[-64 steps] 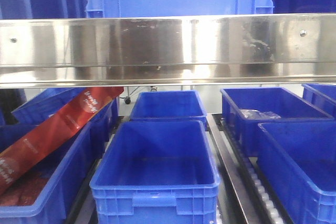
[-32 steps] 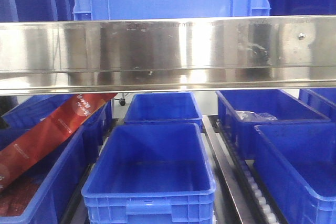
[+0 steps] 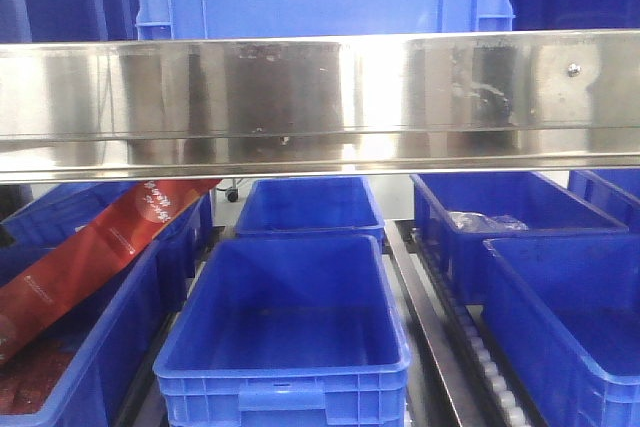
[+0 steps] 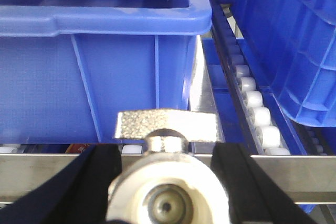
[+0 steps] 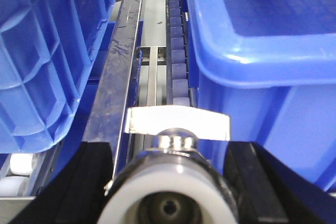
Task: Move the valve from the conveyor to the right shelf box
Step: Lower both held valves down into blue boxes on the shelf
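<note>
In the left wrist view my left gripper (image 4: 168, 179) is shut on a metal valve (image 4: 168, 195) with a flat silver handle (image 4: 166, 125). It hangs just in front of a blue box wall (image 4: 100, 66). In the right wrist view my right gripper (image 5: 172, 182) is shut on a second valve (image 5: 170, 198), its handle (image 5: 178, 121) level. That valve is low, between a steel rail (image 5: 118, 72) and a blue box (image 5: 262, 51) on the right. The front view shows the shelf's blue boxes, with two at the right (image 3: 560, 317) (image 3: 510, 207). No gripper shows there. The conveyor is out of view.
A wide steel beam (image 3: 320, 97) crosses the front view above the boxes. A red packet (image 3: 100, 242) leans in the left box. White roller tracks (image 4: 257, 114) (image 3: 490, 367) run between boxes. A clear bag (image 3: 485, 219) lies in the far right box. Another blue box (image 5: 42, 51) stands left of the rail.
Over the second the front view shifted: the beam now sits lower and the middle box further left. Between half a second ago and now it barely moves.
</note>
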Robot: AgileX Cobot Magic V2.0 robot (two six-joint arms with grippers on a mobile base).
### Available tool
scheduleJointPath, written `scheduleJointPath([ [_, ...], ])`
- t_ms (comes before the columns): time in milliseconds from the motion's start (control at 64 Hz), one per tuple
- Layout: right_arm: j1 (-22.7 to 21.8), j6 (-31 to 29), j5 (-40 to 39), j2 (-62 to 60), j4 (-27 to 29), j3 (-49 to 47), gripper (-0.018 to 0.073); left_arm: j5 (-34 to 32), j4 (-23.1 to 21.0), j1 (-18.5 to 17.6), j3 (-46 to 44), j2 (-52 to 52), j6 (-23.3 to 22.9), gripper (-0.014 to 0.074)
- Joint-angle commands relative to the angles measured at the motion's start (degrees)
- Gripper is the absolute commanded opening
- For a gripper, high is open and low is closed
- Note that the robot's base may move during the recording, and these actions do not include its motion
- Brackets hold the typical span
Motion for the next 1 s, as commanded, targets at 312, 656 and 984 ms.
scheduleJointPath([
  [312, -0.12, -0.21, -7.33, -0.91, -0.43, -0.44, -0.0162, -3.39, -0.38, -0.18, -0.34, -0.34, 0.05, -0.0111],
  [656, 2.43, -0.31, -9.34, -0.37, -2.19, -4.44, -0.0162, -2.34, -1.47, -1.57, -9.78, 7.34, 0.08, -0.0111],
  [984, 10.23, -0.31, -7.62, 11.25, -4.96, -22.63, -0.0162, -2.36, -0.25, -17.46, -36.83, 30.31, 1.87, -0.0111],
])
